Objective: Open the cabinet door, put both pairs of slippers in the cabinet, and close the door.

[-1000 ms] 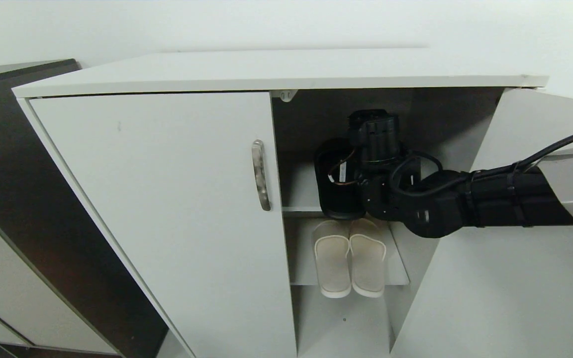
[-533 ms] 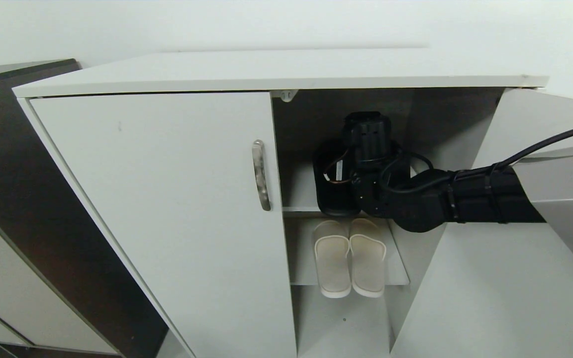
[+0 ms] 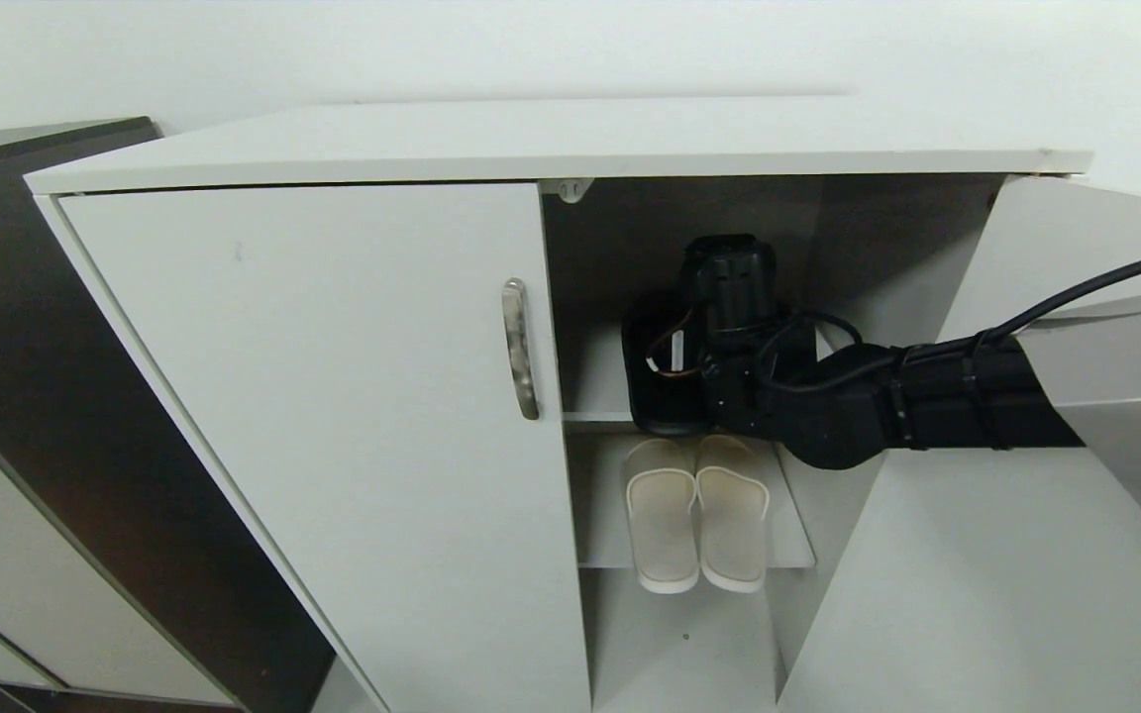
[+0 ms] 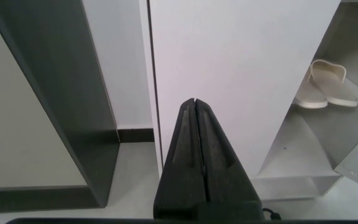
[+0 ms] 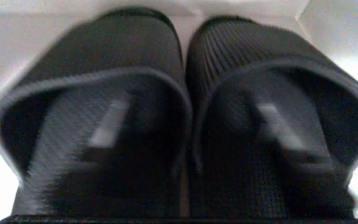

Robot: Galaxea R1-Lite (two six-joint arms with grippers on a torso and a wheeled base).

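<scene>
Where the right door (image 3: 977, 594) stands open, black slippers (image 3: 652, 396) sit side by side on the cabinet's (image 3: 531, 139) upper shelf. Their straps look ribbed and probably rubbery, with toes toward the back wall and lengths running front to back. The right tool (image 3: 729, 259) sits just over them; I cannot tell whether it grips them. One shelf down, smooth cream slippers (image 3: 697, 515) lie the same way, heels overhanging the edge. The flat white left door (image 3: 333, 396), with its curved metal handle (image 3: 520, 349), is shut. The left tool (image 4: 195, 109) hangs clenched outside.
</scene>
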